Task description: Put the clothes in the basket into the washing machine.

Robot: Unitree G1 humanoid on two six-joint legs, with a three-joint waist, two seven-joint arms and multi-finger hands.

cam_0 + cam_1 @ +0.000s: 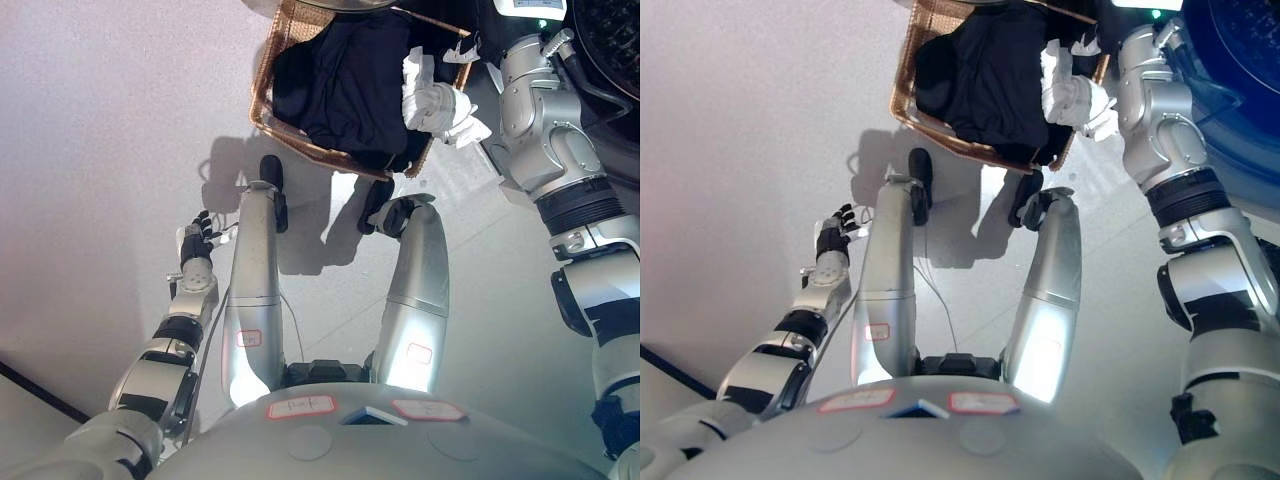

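A wicker basket [262,95] stands on the floor ahead of me, filled with dark clothes [345,80]. A bunched white cloth [437,103] rises over the basket's right rim. My right hand [458,48] is beyond that cloth and to its right, not gripping it. Right of the basket, the washing machine's dark drum opening [612,38] shows at the upper right corner, with its blue rim [1230,60] beside my right arm. Low on the left, far from the basket, my left hand [196,238] hangs with relaxed fingers and holds nothing.
The pale floor [110,150] spreads to the left of the basket. A dark line [40,392] crosses the floor at the lower left. The washing machine's front [535,8] stands close behind my right arm.
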